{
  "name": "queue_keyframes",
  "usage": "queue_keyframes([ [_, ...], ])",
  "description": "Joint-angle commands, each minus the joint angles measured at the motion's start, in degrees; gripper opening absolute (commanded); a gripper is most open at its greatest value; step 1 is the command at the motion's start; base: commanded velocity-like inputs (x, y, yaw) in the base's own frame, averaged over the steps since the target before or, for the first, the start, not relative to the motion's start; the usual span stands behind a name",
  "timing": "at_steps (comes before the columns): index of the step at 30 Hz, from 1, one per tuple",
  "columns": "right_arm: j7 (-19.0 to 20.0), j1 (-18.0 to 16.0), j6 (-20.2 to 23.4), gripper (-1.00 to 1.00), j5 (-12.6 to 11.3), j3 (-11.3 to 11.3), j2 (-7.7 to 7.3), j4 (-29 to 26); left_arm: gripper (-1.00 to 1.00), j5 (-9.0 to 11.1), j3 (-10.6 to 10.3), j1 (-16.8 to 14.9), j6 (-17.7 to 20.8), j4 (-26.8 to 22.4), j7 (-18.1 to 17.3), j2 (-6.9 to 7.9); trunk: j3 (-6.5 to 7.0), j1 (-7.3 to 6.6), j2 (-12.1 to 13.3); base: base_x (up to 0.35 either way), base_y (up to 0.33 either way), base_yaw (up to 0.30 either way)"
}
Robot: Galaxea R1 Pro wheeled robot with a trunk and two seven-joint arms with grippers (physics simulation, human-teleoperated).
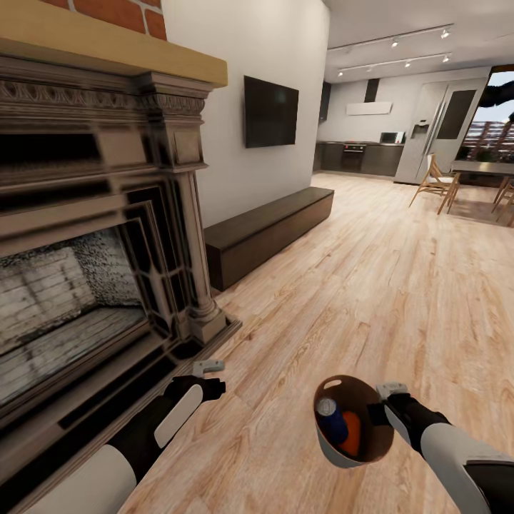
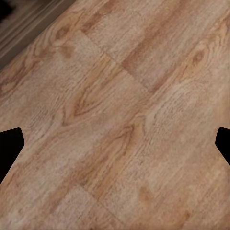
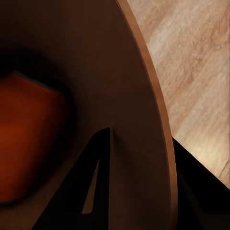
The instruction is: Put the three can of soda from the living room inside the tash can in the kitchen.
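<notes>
The right tool (image 1: 377,412) clamps the trash can's (image 1: 341,450) rim, left tool (image 1: 211,377) spread empty beside the fireplace (image 1: 93,235).

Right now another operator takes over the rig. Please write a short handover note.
Right gripper: shut on the rim of the trash can, carried above the wood floor.
Left gripper: open, empty.
In the bin: a blue can and an orange can; a third cannot be made out.
Robot stands beside the fireplace; the kitchen lies far ahead.
Left: confirm the third can, carry the bin to the kitchen.
</notes>
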Motion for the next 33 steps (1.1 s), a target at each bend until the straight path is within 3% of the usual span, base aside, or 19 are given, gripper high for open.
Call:
queue_keyframes([
  [1,0.3,0.0,-0.4,-1.00,-0.3,-0.3,0.00,0.3,1.00,0.0,0.0,0.0,0.0,0.0,0.0,-0.01,0.01,0.00,0.0,0.000,0.000,0.000],
  [26,0.4,3.7,-5.3,-1.00,-0.3,-0.2,0.13,1.3,1.00,-0.6,0.0,0.0,-0.4,0.1,0.0,-1.21,0.01,0.00,0.0,0.000,0.000,0.000],
  [33,0.4,3.8,-6.0,-1.00,-0.3,-0.2,0.05,1.3,1.00,-0.6,0.0,0.0,-0.4,0.1,-0.2,-1.23,-1.25,1.53,-2.8,0.000,0.000,0.000],
])
